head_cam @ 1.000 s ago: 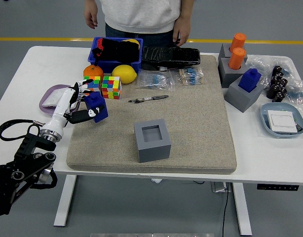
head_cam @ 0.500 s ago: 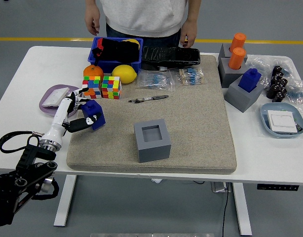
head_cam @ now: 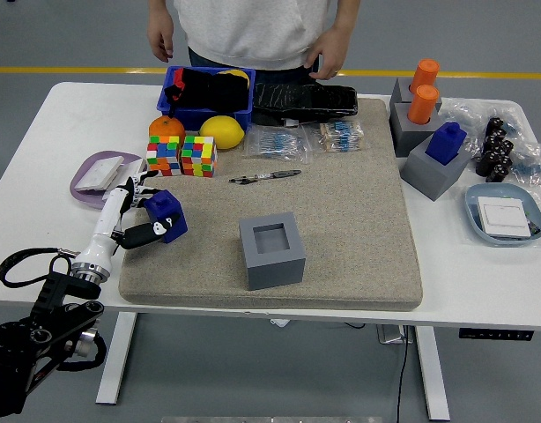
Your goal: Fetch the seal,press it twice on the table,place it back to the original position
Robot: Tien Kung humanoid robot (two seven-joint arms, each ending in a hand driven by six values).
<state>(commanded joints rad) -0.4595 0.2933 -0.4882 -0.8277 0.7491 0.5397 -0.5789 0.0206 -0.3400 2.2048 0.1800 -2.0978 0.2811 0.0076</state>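
1. Since a second ago my left hand (head_cam: 134, 214) has dropped toward me with the blue seal (head_cam: 166, 215) — it now sits lower, over the left edge of the beige mat (head_cam: 341, 220).
2. I see the fingers (head_cam: 138, 236) closed around the seal: the dark thumb lies along its lower front, the white fingers wrap its left side.
3. I cannot tell whether the seal's base touches the mat.
4. Its grey holder block (head_cam: 271, 249) stands empty at mid-mat, well apart to the right.
5. Two Rubik's cubes (head_cam: 183, 155) sit just beyond the hand — a purple tray (head_cam: 88, 183) lies to its left.
6. Across the table, a person's hands (head_cam: 330, 58) hang at the far edge, touching nothing.
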